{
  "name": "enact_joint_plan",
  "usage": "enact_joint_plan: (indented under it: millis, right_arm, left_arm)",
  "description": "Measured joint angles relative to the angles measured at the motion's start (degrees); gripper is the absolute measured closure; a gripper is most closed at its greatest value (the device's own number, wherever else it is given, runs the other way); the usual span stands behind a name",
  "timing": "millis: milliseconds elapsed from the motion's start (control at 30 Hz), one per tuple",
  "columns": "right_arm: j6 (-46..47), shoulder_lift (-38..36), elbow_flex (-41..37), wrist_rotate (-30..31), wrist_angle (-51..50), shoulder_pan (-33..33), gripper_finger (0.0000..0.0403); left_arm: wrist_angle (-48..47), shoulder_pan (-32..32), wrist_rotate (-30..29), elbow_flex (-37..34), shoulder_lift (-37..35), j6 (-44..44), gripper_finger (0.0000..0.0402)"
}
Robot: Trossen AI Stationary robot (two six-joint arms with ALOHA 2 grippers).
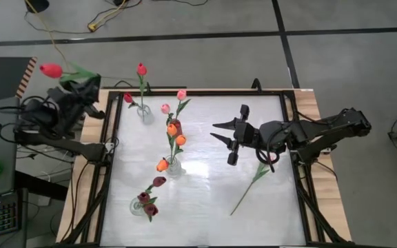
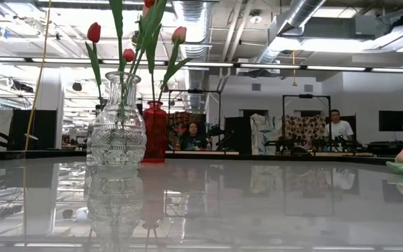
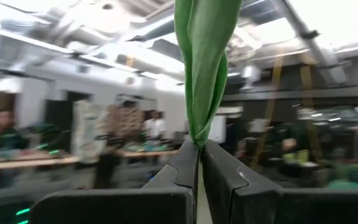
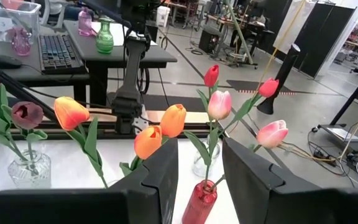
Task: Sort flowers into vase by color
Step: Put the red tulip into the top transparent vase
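Vases (image 1: 145, 114) numbering four are being seen on the table (image 1: 267, 213); two red, two pink, three orange and three maroon tulips are being held in them; one red tulip (image 1: 52, 69) is being clamped by the left gripper (image 1: 81, 84) off the table's left edge; the right gripper (image 1: 220, 133) is being held apart, empty, above the table; one stem (image 1: 250, 184) is lying beneath it.

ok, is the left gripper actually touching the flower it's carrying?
Touching. In the left wrist view the left gripper has its fingers pinched shut on the green stem, which rises straight out of them with no gap. The high view shows its red flower.
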Motion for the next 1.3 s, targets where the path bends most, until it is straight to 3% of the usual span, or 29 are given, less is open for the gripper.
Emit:
enact_joint_plan:
  millis: [300,500,867,1300]
  right_arm:
    - [1.16,-0.13,0.00,-0.05,-4.40,-1.34,0.0256]
    - [-0.17,-3.12,0.00,-0.09,-10.70,-4.42,0.0269]
    - [1.38,-6.45,0.02,-4.52,-20.37,-13.30,0.0271]
    - [1.33,-5.79,0.02,-5.38,-20.94,-15.91,0.0271]
  left_arm:
    - [-3.78,0.00,-12.13,0.00,-2.23,4.05,0.0401]
    - [-12.09,0.00,-17.41,0.02,-2.24,-0.08,0.0401]
    - [-28.76,0.00,-19.68,0.00,-2.24,-16.80,0.0401]
    - [-39.06,1.08,-20.52,-0.16,-2.24,-27.90,0.0401]
